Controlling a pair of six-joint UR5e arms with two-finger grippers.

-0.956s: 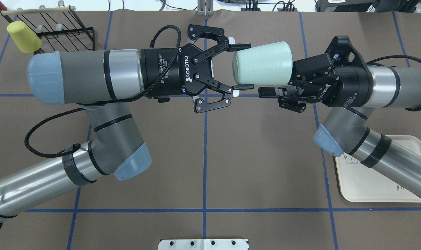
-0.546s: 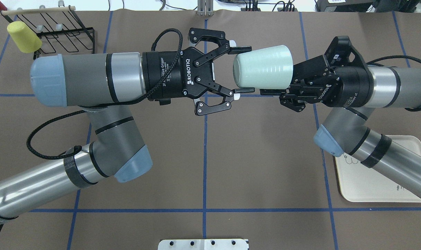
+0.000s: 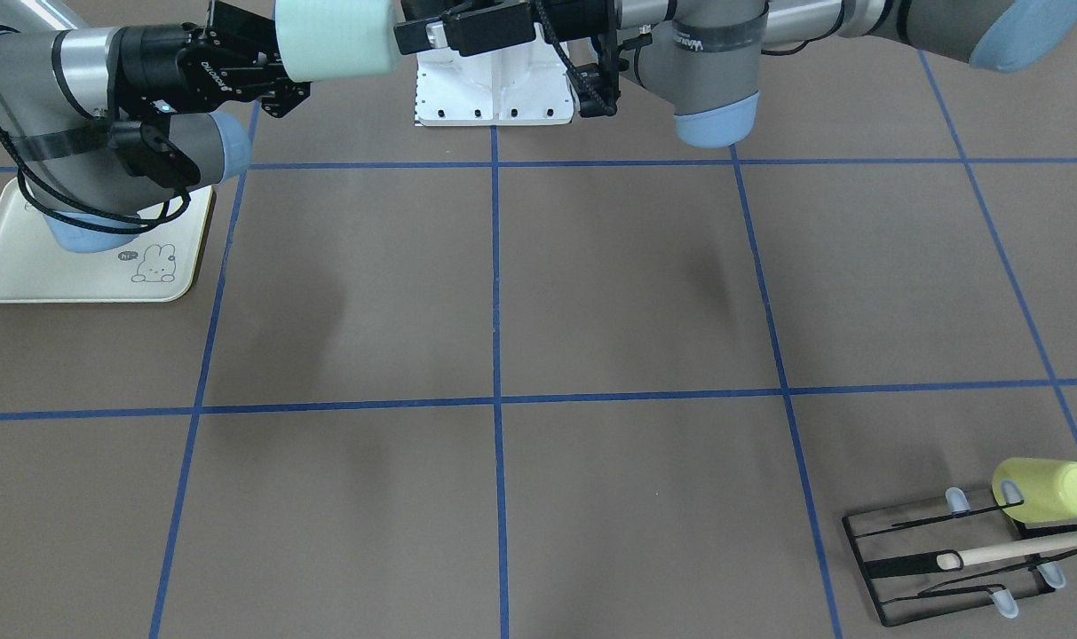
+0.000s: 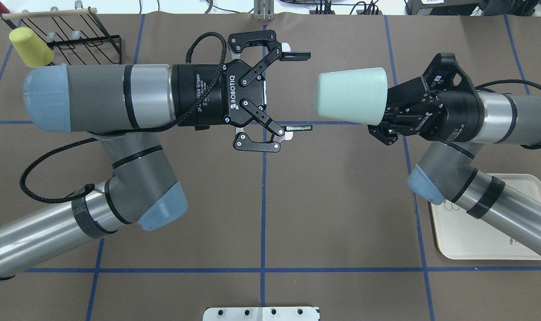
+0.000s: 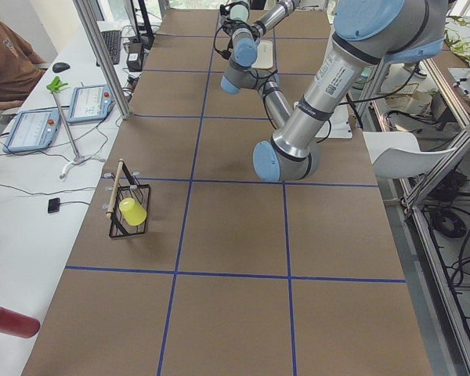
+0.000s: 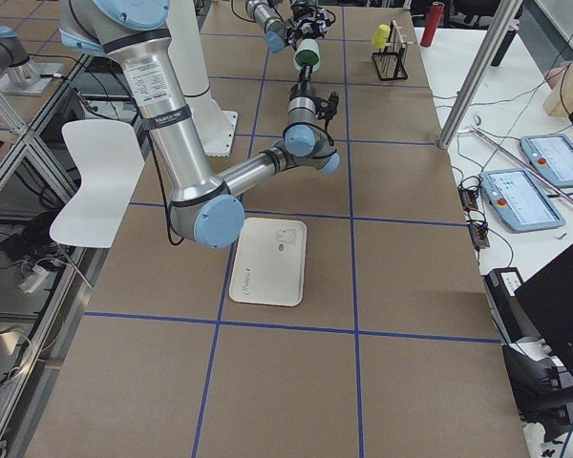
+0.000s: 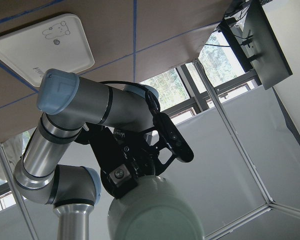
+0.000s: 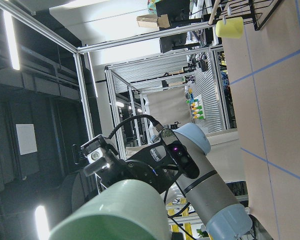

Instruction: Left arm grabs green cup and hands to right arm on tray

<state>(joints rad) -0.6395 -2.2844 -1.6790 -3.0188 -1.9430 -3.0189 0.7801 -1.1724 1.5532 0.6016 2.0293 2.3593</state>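
The pale green cup [image 4: 350, 95] lies on its side in the air over the table's middle, mouth toward the right arm. My right gripper [image 4: 383, 117] is shut on its rim, with its fingers mostly hidden behind the cup. My left gripper [image 4: 298, 92] is open and empty, a small gap left of the cup's base. In the front-facing view the cup [image 3: 334, 35] sits between the right gripper [image 3: 267, 80] and the left gripper [image 3: 454, 31]. The left wrist view shows the cup [image 7: 155, 210] close up. The cream tray [image 4: 489, 240] lies under the right arm's forearm.
A yellow cup [image 4: 30, 47] hangs on a black wire rack [image 4: 78, 42] at the far left corner. The white robot base plate [image 4: 261, 313] sits at the near edge. Blue tape lines cross the brown table.
My left gripper has let go of the green cup, opened wider and drawn back to the left. My right gripper keeps the cup and has shifted it a little to the right.
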